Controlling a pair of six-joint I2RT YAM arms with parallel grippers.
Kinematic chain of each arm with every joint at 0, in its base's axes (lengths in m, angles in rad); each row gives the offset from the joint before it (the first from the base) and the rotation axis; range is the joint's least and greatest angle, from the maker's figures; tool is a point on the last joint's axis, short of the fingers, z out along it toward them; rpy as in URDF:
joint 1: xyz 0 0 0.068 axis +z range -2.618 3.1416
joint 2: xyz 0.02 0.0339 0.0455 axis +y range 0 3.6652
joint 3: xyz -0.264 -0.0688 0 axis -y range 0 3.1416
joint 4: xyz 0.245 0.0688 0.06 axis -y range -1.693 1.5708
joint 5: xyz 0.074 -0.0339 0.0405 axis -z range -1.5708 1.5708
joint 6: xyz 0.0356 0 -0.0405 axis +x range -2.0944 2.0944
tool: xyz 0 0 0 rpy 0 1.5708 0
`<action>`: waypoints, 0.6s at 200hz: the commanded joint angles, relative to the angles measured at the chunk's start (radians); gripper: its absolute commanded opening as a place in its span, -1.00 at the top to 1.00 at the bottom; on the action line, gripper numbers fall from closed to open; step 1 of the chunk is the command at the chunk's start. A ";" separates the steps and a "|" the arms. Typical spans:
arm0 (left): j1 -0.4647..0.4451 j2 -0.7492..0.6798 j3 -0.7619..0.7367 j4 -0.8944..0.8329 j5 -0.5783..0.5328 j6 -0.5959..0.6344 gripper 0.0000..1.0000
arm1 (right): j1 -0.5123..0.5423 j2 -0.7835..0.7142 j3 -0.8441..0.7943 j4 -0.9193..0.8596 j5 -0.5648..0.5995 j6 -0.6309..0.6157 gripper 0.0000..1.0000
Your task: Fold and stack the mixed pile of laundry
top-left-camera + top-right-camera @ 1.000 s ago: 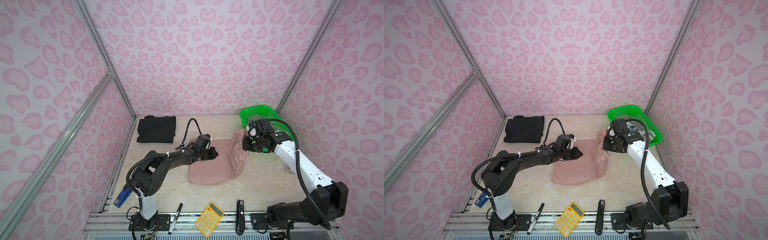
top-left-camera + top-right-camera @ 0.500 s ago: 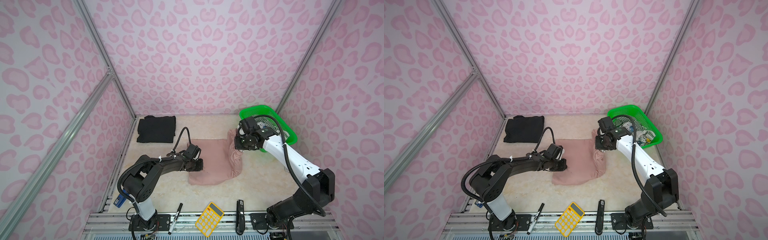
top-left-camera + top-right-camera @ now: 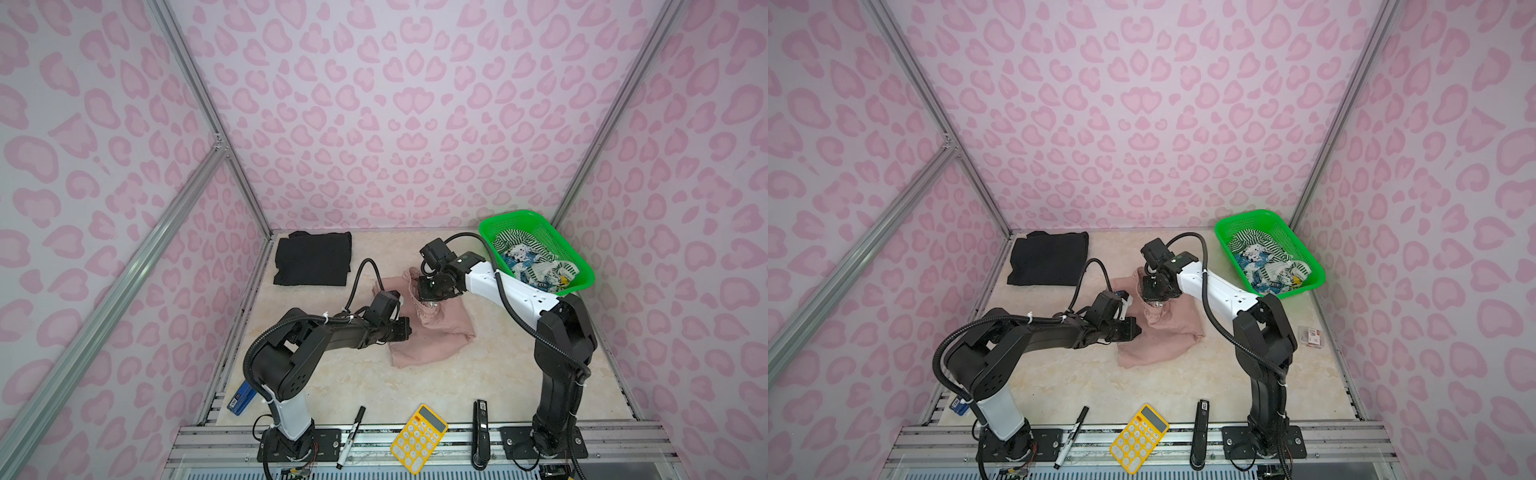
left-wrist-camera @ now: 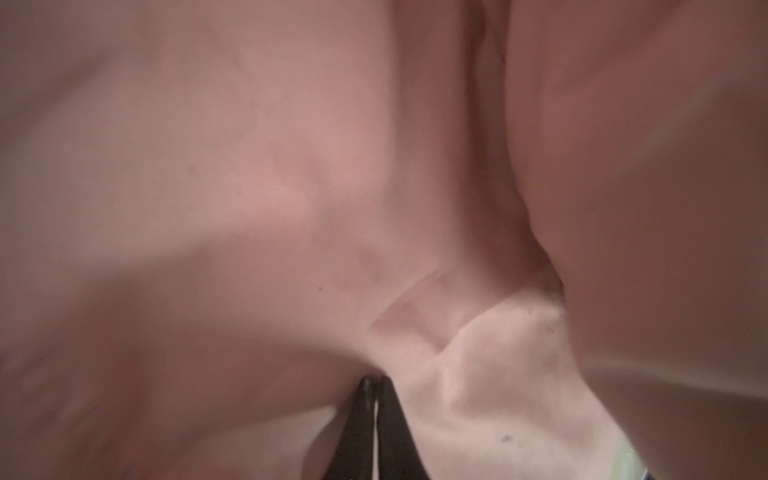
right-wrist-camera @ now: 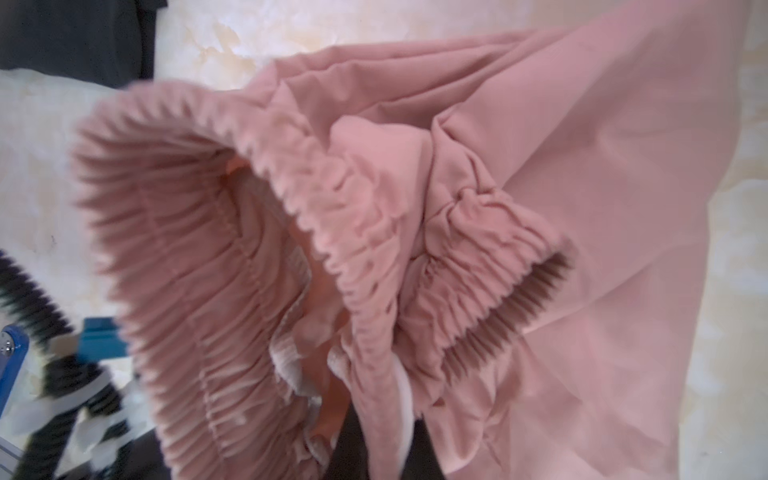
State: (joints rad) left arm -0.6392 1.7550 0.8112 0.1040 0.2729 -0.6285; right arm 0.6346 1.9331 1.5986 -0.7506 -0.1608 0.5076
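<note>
The dusty-pink shorts (image 3: 434,338) (image 3: 1160,338) lie mid-table, partly doubled over. My right gripper (image 3: 430,297) (image 5: 382,415) is shut on their gathered waistband (image 5: 291,178) and holds it lifted above the cloth. Low at the shorts' left edge, my left gripper (image 3: 405,331) (image 4: 374,380) is shut on a fold of pink fabric (image 4: 291,208), which fills the left wrist view. A folded black garment (image 3: 312,257) (image 3: 1050,257) lies at the back left. Striped (image 3: 513,241) and blue-white printed pieces (image 3: 523,262) sit in the green basket (image 3: 494,220).
The green basket (image 3: 1264,216) stands at the back right against the wall. Along the front edge lie a marker (image 3: 351,432), a yellow calculator (image 3: 417,438) and a black bar-shaped tool (image 3: 480,432). A blue item (image 3: 240,400) lies at the left rail and a small packet (image 3: 1310,336) at the right.
My right gripper has carried the waistband left, away from the basket, doubling the shorts over. My left gripper slid down to the shorts' left edge and shut on the fabric.
</note>
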 commanded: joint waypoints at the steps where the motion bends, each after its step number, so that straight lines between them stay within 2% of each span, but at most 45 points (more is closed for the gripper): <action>1: 0.036 -0.064 -0.002 -0.207 -0.074 -0.025 0.81 | 0.004 0.030 -0.011 0.022 0.022 0.023 1.00; 45: 0.081 -0.238 0.008 -0.303 -0.075 -0.009 0.79 | 0.017 0.062 -0.036 0.034 0.024 0.000 0.99; 77: 0.110 -0.230 0.002 -0.296 -0.086 -0.001 0.79 | 0.047 0.076 -0.007 0.012 0.031 -0.034 0.92; 94: 0.140 -0.183 -0.002 -0.248 -0.069 0.005 0.81 | 0.068 0.088 0.023 -0.021 0.040 -0.059 0.79; 120: 0.195 -0.115 0.024 -0.196 -0.025 0.016 0.83 | 0.094 0.102 0.055 -0.050 0.005 -0.089 0.33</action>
State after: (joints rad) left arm -0.4797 1.5955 0.8154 -0.1513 0.2050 -0.6312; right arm 0.7132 2.0190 1.6325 -0.7567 -0.1349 0.4633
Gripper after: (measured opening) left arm 0.089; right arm 0.259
